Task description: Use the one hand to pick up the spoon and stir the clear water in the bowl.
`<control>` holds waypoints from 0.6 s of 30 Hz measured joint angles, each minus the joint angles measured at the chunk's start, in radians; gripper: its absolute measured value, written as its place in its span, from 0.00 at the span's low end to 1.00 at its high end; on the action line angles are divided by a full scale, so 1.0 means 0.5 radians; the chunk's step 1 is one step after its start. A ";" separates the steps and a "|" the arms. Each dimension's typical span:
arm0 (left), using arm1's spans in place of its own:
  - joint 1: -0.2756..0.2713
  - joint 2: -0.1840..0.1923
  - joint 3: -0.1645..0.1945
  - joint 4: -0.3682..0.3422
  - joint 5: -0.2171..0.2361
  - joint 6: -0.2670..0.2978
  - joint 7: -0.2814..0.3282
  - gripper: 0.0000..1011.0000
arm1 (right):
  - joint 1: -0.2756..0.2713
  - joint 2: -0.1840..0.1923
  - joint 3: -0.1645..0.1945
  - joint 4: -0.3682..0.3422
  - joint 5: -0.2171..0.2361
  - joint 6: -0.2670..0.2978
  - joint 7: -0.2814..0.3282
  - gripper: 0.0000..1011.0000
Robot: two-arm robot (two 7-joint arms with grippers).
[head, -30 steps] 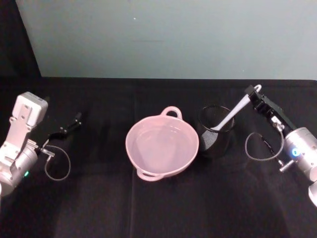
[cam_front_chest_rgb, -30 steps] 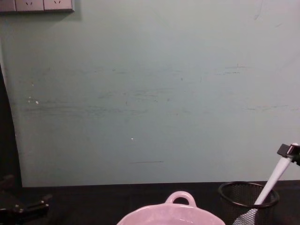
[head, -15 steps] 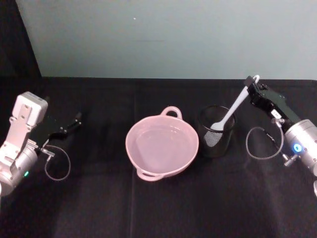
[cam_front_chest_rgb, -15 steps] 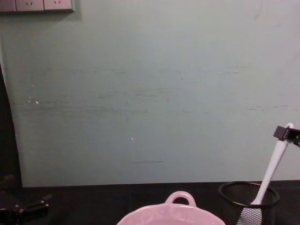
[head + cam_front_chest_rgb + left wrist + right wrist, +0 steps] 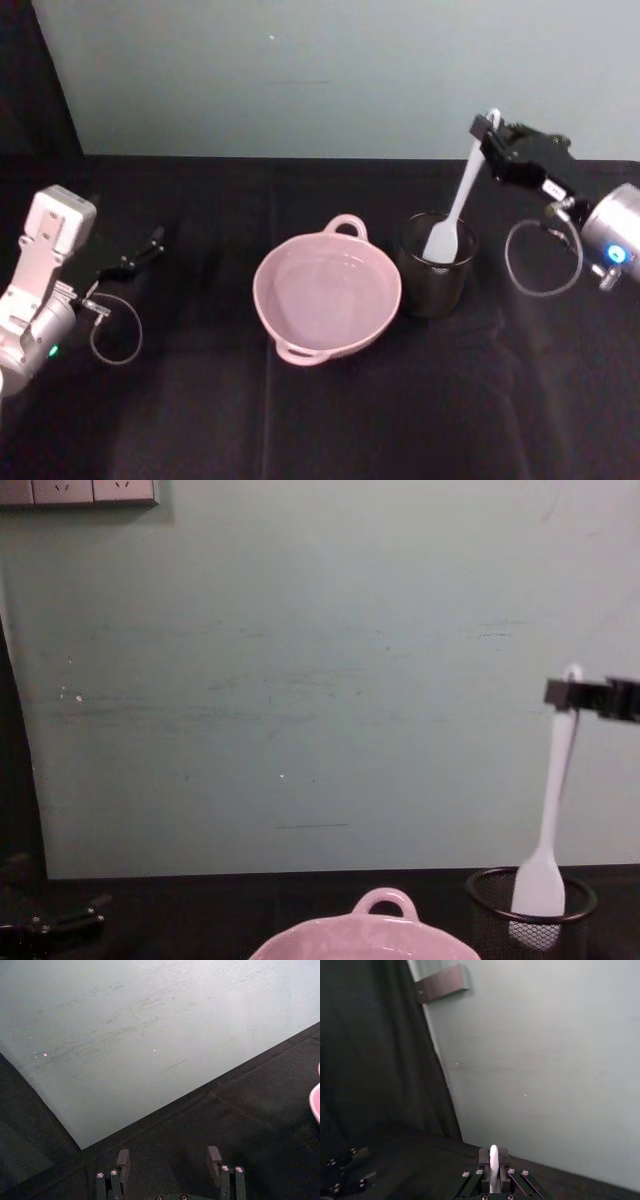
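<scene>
My right gripper is shut on the top of the white spoon's handle. The spoon hangs nearly upright, its blade still dipping into the black wire-mesh cup. In the right wrist view the handle tip shows pinched between the fingers. The pale pink bowl sits at the table's middle, left of the cup, with clear water as a faint sheen inside. Its loop handle faces the wall. My left gripper rests open, low at the far left, far from the bowl.
A black cloth covers the table, with open cloth in front of the bowl. A pale green wall stands right behind the table. Loose cable loops hang at each wrist.
The right gripper has risen and shifted left toward the cup, lifting the spoon from a slant to nearly upright, its blade now at the cup's rim. The left arm has stayed put.
</scene>
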 joint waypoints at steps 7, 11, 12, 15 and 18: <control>0.000 0.000 0.000 0.000 0.000 0.000 0.000 1.00 | 0.103 0.055 -0.021 -0.084 -0.018 0.128 0.033 0.11; 0.000 0.000 0.000 0.000 0.000 0.000 0.000 1.00 | 0.159 0.091 -0.026 -0.152 -0.013 0.205 0.039 0.11; 0.000 0.000 0.000 0.000 0.000 0.000 0.000 1.00 | 0.159 0.091 -0.026 -0.152 -0.013 0.205 0.039 0.11; 0.000 0.000 0.000 0.000 0.000 0.000 0.000 1.00 | 0.183 0.109 -0.031 -0.177 -0.008 0.229 0.040 0.11; 0.000 0.000 0.000 0.000 0.000 0.000 0.000 1.00 | 0.197 0.119 -0.034 -0.197 -0.002 0.243 0.039 0.11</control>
